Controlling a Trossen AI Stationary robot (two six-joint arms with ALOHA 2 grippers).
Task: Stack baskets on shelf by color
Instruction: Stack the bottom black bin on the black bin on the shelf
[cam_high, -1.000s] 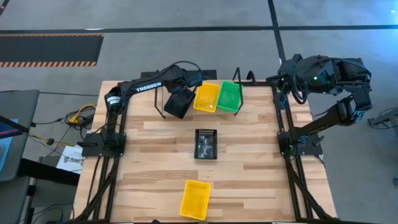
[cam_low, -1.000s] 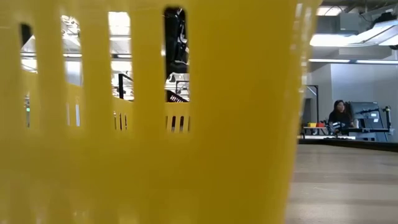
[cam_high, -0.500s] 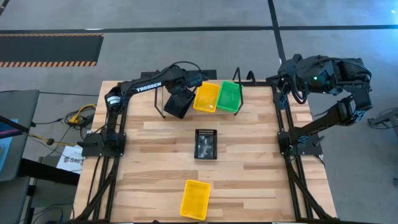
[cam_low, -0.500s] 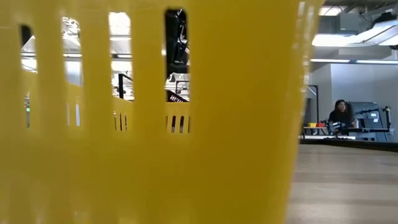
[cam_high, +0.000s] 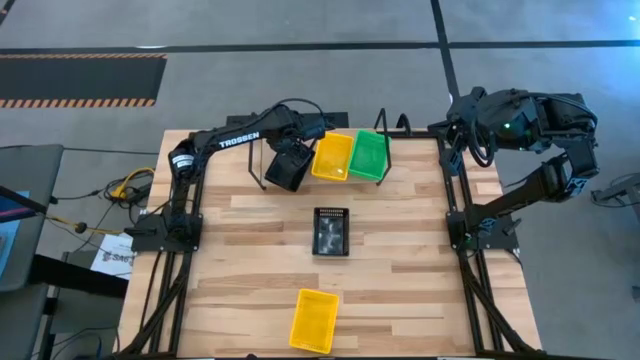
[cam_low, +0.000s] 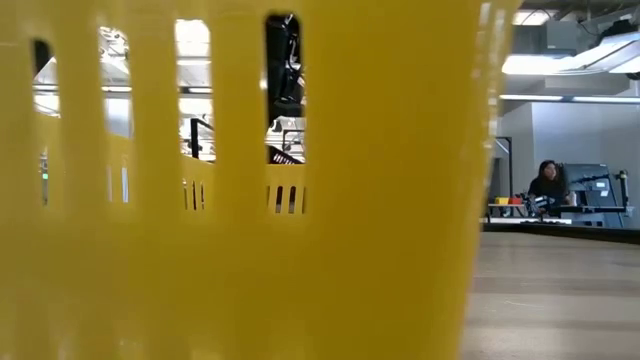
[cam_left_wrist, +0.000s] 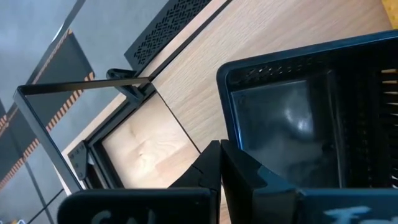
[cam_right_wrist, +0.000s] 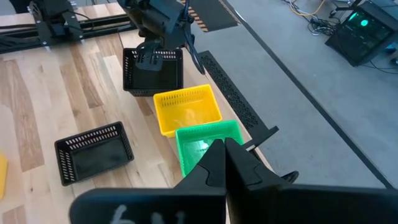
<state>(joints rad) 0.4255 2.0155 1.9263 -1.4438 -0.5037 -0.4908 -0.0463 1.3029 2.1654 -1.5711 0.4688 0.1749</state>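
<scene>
On the shelf (cam_high: 384, 128) at the table's far edge sit a yellow basket (cam_high: 332, 157) and a green basket (cam_high: 368, 154), side by side. My left gripper (cam_left_wrist: 221, 158) is shut on a black basket (cam_high: 288, 166) at the shelf's left end, next to the yellow one. Whether that basket's bottom rests on the shelf, I cannot tell. Another black basket (cam_high: 331, 231) lies mid-table. A second yellow basket (cam_high: 314, 320) lies near the front edge and fills the low view (cam_low: 250, 200). My right gripper (cam_right_wrist: 224, 155) is shut and empty, raised past the far right corner. My left gripper pinches one side wall of the black basket at its rim (cam_left_wrist: 225, 134) between its two fingers. The fingers come slanting down from above on the table's left side (cam_right_wrist: 149, 57). The basket keeps its open side up (cam_right_wrist: 152, 74).
The shelf's upright wire loops (cam_left_wrist: 62, 93) stand at its ends, the left one close beside the held basket. Bare wood table lies between the shelf and the mid-table black basket. A person (cam_low: 545, 183) sits far off in the room behind.
</scene>
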